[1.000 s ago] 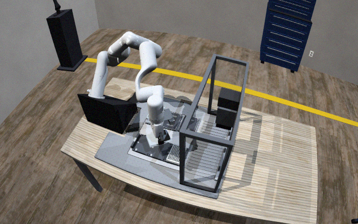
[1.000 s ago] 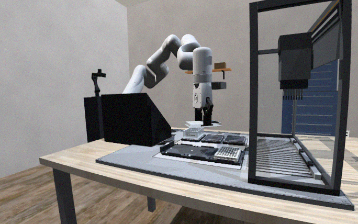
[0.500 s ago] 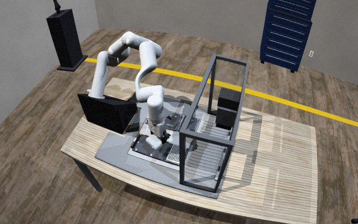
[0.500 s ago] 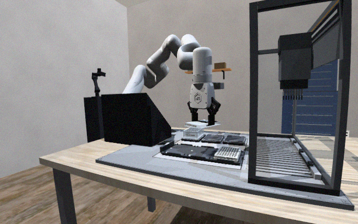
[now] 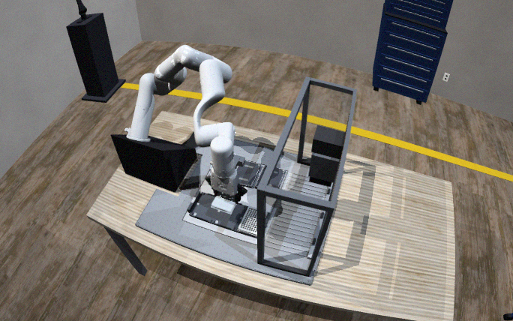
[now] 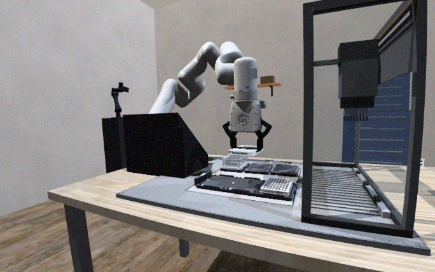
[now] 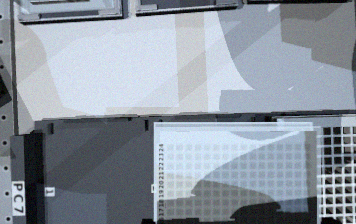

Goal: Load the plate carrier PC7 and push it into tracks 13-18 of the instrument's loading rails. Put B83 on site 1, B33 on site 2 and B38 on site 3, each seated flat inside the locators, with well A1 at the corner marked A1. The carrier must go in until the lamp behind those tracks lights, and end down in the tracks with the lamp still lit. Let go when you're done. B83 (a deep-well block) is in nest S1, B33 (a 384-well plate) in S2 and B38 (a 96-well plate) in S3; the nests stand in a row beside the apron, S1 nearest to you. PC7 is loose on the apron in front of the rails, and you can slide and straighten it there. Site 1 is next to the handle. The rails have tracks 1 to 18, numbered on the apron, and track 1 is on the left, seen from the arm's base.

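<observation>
Jaws of the gripper (image 6: pixel 246 145) clenched on the 384-well plate B33 (image 7: pixel 235 170) — held above carrier PC7 (image 6: pixel 231 185), over site 2, long axis along the carrier; B38 (image 6: pixel 277 186) sits on site 3.

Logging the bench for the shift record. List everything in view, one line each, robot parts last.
Table: 1, light wood, centre.
Base plate: 1, grey, on table.
Carrier: 1, black, before the frame.
White plate: 1, on the carrier's frame end.
Deep block: 1, white, nearest nest.
Fine-welled plate: 1, pale, gripped in the air.
Frame: 1, dark grey, over the rails.
Drawer cabinet: 1, blue, by wall.
Arm: 1, white.
Hand: 1, shut on plate.
</observation>
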Tool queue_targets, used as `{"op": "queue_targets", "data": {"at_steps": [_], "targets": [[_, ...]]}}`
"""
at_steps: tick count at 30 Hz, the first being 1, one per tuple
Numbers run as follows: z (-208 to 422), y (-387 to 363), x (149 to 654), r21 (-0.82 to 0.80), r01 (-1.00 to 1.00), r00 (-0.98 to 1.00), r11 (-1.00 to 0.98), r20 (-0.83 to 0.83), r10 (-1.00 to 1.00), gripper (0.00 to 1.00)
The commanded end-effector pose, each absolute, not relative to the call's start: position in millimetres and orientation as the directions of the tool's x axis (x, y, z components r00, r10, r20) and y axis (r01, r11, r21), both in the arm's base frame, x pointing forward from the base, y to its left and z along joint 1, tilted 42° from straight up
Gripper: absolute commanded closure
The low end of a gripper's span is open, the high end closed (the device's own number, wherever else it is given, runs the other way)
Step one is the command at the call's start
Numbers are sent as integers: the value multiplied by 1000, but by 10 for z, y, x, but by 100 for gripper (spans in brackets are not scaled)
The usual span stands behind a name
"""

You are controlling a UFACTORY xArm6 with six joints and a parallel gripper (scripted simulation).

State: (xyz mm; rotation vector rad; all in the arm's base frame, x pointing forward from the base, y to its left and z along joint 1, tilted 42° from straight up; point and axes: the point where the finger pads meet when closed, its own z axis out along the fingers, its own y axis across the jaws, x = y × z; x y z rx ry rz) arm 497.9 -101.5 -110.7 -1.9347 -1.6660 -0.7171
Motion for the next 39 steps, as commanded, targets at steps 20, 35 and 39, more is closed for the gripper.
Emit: {"op": "queue_targets", "data": {"at_steps": [20, 35, 39], "targets": [[-1145, -989, 4998, 5, 993, 88, -122, 667, 740, 100], [-1306, -845, 5016, 4, 993, 88, -122, 667, 740, 100], [-1356, -800, 5022, 4, 993, 88, -122, 667, 740, 100]]}}
